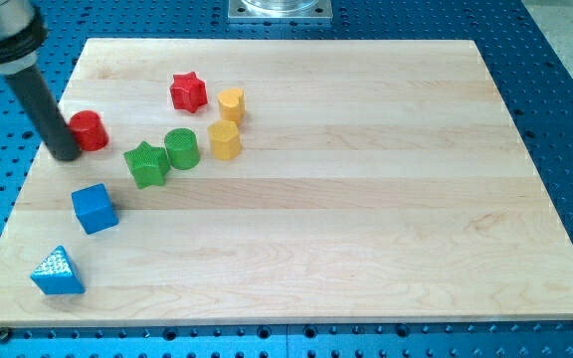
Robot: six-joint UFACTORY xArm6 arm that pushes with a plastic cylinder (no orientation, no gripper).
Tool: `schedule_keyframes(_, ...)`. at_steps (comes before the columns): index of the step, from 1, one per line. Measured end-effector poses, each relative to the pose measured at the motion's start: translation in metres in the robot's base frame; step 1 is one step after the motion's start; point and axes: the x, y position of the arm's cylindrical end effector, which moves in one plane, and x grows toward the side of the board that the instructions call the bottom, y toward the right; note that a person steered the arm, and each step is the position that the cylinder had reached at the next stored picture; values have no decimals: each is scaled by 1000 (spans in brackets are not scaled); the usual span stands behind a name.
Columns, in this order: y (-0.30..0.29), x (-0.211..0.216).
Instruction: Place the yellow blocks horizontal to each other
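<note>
Well, the bench [366, 199] is a pale wooden board with long straight grain bands, lying on a blue perforated metal surface [565, 60]. My tip [67, 154] is the lower end of a smooth, matte dark rod that leans in from the view's top left corner; there are no jaws on this tool, only the plain rod, and it holds nothing. It sits at the 9 o'clock side of the red cylinder [90, 130], touching it or just beside it; I cannot tell which.

The task's two yellow blocks stand at the right edge of the cluster. The upper yellow block [231, 103] looks like a rounded, glossy plastic piece, and the lower yellow block [225, 140], faceted like a hexagon or pentagon, sits just beside it at about 6 o'clock, so the pair is stacked nearly vertically across the view. Both are well apart from my tip, off toward 3 o'clock.

A red star [188, 91] lies at 9 o'clock of the upper yellow block. A green cylinder [181, 148] sits at 9 o'clock of the lower yellow block, touching or nearly touching a green star [146, 163] at its 8 o'clock. A blue cube [95, 208] lies at 7 o'clock of the green star, and a blue triangle [58, 271], its top face finely ribbed, rests near the bench's bottom left corner.
</note>
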Motion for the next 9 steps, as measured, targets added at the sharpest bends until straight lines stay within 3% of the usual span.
schedule_keyframes(1,3,-4)
schedule_keyframes(2,13,31)
schedule_keyframes(4,46,-12)
schedule_keyframes(7,221,-13)
schedule_keyframes(9,202,-20)
